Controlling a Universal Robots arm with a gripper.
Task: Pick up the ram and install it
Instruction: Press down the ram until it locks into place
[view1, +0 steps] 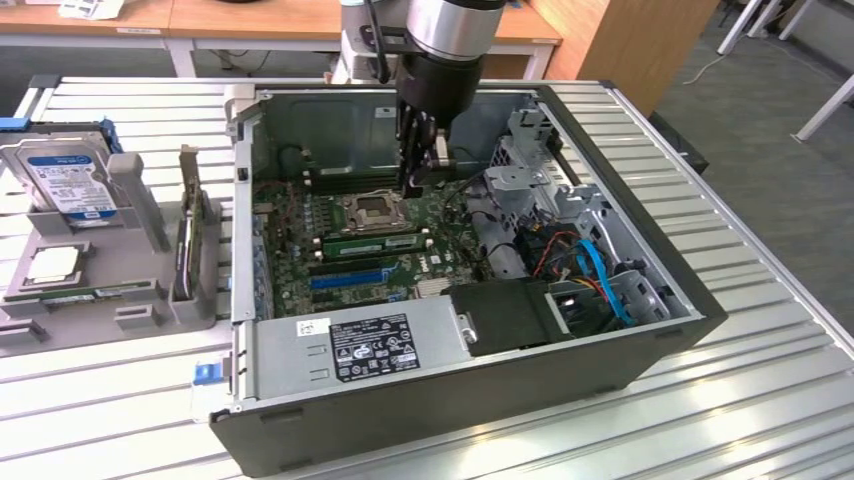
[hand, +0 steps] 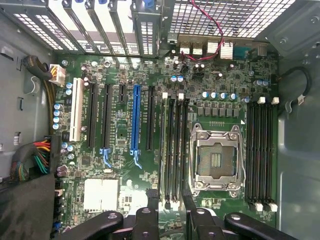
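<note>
Ram (view1: 376, 240) stands upright in a slot beside the processor socket (view1: 371, 211). Looks seated; can't tell if the clips are latched. Claw (view1: 424, 186) hangs over that slot bank (hand: 175, 150), fingers slightly apart, holding nothing. Reads as the tail end of the install. Next move calls for a straight lift with no sideways drag, or a square push if the clips aren't home.

The arm (view1: 451, 40) points straight down, its 2 fingers (hand: 149, 212) slightly apart and empty.
</note>
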